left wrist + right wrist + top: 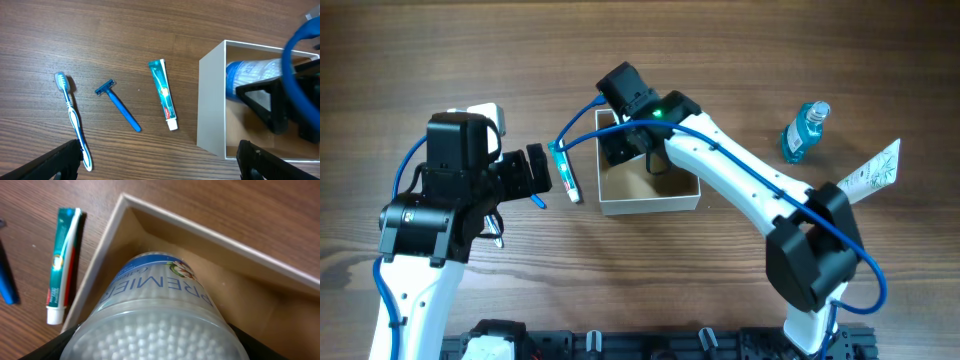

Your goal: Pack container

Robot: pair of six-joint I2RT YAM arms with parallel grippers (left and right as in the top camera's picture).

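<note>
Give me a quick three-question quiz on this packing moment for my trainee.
1. True or false: the toothpaste lies inside the container.
2. What does the right gripper hold? A) cotton swab tub B) nothing C) a comb
3. In the left wrist view, how many items lie on the table outside the container?
Key: 1 false; 2 A; 3 three: toothbrush, razor, toothpaste.
</note>
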